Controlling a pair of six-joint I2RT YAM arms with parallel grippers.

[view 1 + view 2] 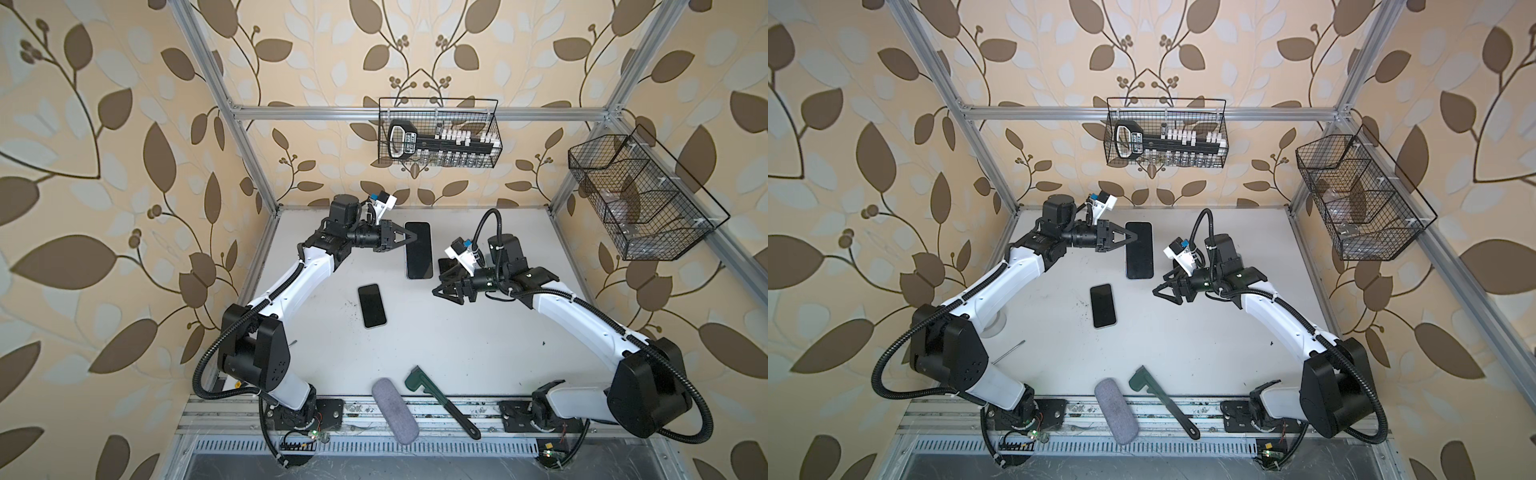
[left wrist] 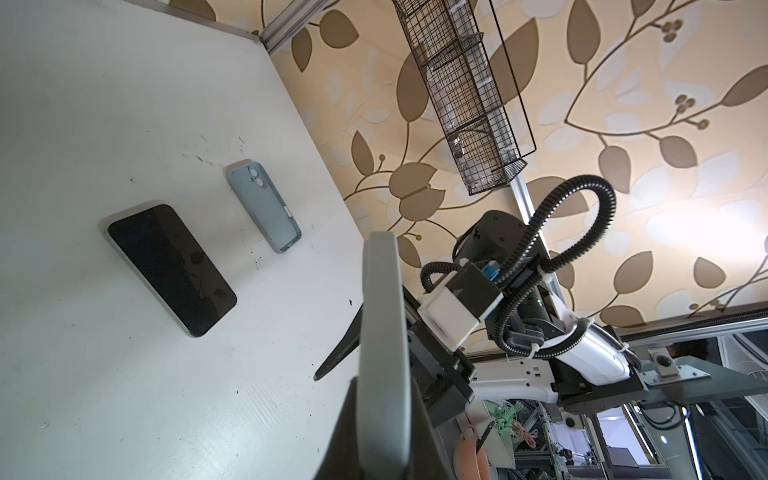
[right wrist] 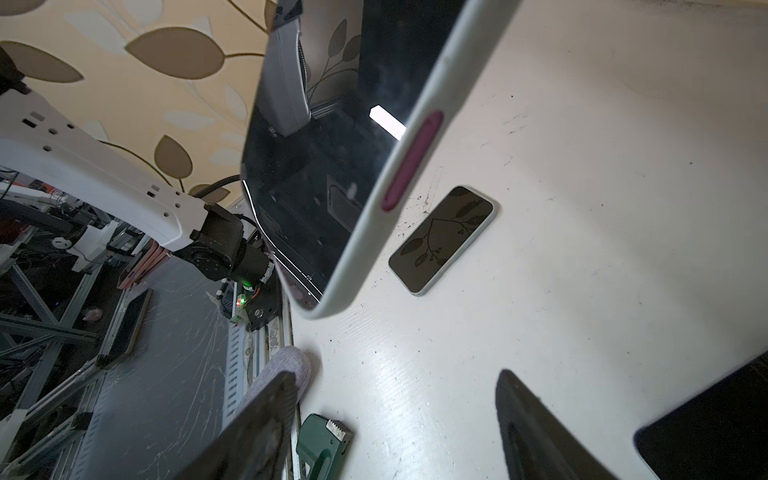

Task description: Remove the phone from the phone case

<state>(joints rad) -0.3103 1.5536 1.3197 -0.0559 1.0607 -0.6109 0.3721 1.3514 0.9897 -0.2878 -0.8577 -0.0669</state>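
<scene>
L gripper point(image 1: 413, 238) is clamping the phone point(image 1: 419, 257), in its case point(image 3: 355, 257), upper centre in both top views, off the table point(image 1: 457, 340). R gripper point(image 1: 444, 295) is hovering lower right of it, jaws apart, empty.

Parted jaws; cased phone point(image 3: 332, 166) looms (pink button point(image 3: 411, 160)).

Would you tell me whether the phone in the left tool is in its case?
In its case: its pale rim, with a magenta button, wraps the phone in the right wrist view.
</scene>
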